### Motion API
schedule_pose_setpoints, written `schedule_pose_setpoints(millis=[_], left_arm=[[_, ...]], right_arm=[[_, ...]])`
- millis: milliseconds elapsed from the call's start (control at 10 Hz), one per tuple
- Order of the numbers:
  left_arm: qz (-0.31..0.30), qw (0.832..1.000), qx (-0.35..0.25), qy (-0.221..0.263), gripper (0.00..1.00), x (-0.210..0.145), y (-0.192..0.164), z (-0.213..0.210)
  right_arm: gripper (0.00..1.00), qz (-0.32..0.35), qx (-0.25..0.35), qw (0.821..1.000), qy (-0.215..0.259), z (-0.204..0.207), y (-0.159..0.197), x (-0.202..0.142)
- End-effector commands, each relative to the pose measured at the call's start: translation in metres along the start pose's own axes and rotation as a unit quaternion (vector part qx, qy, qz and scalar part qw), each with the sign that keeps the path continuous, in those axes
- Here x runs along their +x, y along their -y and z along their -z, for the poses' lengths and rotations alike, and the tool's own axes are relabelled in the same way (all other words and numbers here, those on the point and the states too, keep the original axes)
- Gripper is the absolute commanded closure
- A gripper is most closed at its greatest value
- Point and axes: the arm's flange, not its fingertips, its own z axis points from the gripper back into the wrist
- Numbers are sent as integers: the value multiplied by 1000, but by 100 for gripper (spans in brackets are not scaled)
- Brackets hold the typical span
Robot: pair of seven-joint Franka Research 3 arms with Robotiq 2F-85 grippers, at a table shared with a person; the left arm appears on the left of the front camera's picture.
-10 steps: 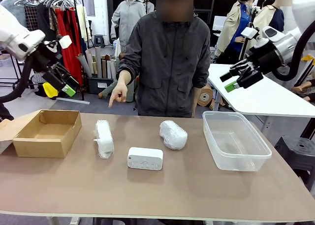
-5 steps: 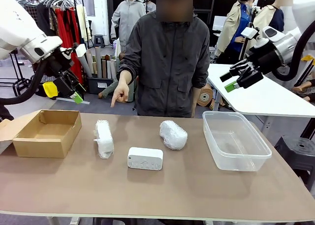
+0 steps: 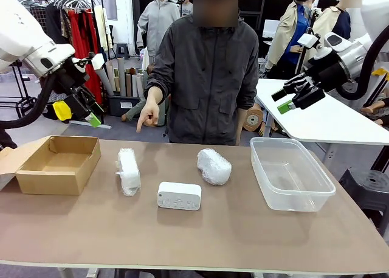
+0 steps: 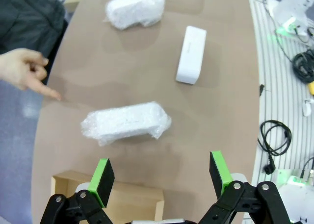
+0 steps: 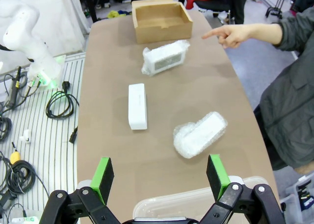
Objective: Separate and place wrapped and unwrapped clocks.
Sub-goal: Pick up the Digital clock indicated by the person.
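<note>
The left wrapped clock (image 3: 128, 171) and right wrapped clock (image 3: 214, 166) show crinkly translucent bubble wrap, the bare clock (image 3: 179, 196) smooth matt white plastic — the tub (image 3: 262, 182) clear glossy plastic, the box (image 3: 55, 182) dull brown cardboard, the table (image 3: 213, 235) matt brown.

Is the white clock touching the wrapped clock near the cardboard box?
Apart: the front view shows a gap between the white clock and that wrapped clock.

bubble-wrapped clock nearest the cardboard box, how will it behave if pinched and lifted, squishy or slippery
The wrapped clock would probably give a little first: its bubble wrap looks puffy and loose at the ends. The glossy film may be slippery, so a grip could slide. Lying flat on its long side on the table, it seems unlikely to roll.
</note>
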Motion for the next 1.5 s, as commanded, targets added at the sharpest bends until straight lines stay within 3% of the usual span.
schedule_pose_setpoints(millis=[0, 300, 700, 800, 900, 1400], left_arm=[[-102, 991, 46, -70, 0, 15, 5, 10], [-269, 953, 75, -118, 0, 42, 20, 32], [-380, 908, 117, -137, 0, 45, 25, 47], [-336, 927, 114, -120, 0, 42, 24, 44], [-353, 920, 103, -134, 0, 46, 24, 46], [-354, 920, 105, -132, 0, 48, 24, 47]], right_arm=[[0, -1, 1, 1000, 4, 1, -1, 0], [0, -1, 1, 1000, 4, 1, -1, 0], [0, -1, 1, 1000, 4, 1, -1, 0], [0, -1, 1, 1000, 4, 1, -1, 0], [0, -1, 1, 1000, 4, 1, -1, 0], [0, -1, 1, 1000, 4, 1, -1, 0]])
